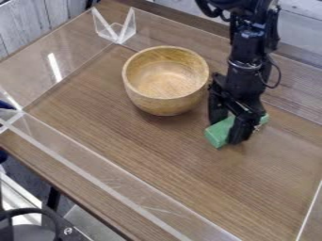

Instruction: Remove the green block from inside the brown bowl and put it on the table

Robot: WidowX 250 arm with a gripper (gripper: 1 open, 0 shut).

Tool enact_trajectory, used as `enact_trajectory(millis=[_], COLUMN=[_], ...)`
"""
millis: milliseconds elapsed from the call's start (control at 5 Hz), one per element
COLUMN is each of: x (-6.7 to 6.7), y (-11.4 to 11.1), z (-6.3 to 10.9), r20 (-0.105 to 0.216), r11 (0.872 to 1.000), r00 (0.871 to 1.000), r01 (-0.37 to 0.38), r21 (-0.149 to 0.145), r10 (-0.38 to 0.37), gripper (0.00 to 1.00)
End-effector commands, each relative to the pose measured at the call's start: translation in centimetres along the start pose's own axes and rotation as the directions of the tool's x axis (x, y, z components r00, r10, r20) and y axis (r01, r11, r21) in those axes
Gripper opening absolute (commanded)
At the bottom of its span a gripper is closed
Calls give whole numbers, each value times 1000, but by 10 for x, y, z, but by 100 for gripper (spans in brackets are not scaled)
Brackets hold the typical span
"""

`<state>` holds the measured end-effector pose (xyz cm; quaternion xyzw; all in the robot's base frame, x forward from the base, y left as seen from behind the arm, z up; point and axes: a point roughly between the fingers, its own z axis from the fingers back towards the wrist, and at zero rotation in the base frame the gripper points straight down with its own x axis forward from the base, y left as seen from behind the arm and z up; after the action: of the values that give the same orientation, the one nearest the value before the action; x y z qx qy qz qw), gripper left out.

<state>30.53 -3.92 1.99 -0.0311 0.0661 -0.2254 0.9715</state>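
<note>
Beside the brown bowl (165, 72), on the table (120, 155), lies the green block (219, 134), out of the bowl, with the tool (236, 125) right over it, fingers spread! Looks like the release, folks, the placing all but done; next calls for a clean lift straight up, no nudge.

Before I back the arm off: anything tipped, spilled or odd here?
Nothing stands out. The brown bowl sits upright, bare inside; the green block lies on the table beside it, partly hidden under the gripper.
</note>
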Motion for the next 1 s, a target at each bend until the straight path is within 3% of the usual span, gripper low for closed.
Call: enact_trajectory(millis=[0,600,800], x=[-1,5,3], y=[0,6,5], z=[3,3,25], r20=[25,19,70], r11=[1000,1000,1000], r00=[1000,1000,998], r01=[14,6,11], r21=[23,7,15], r10=[-14,-6,-12], gripper=[100,100,100])
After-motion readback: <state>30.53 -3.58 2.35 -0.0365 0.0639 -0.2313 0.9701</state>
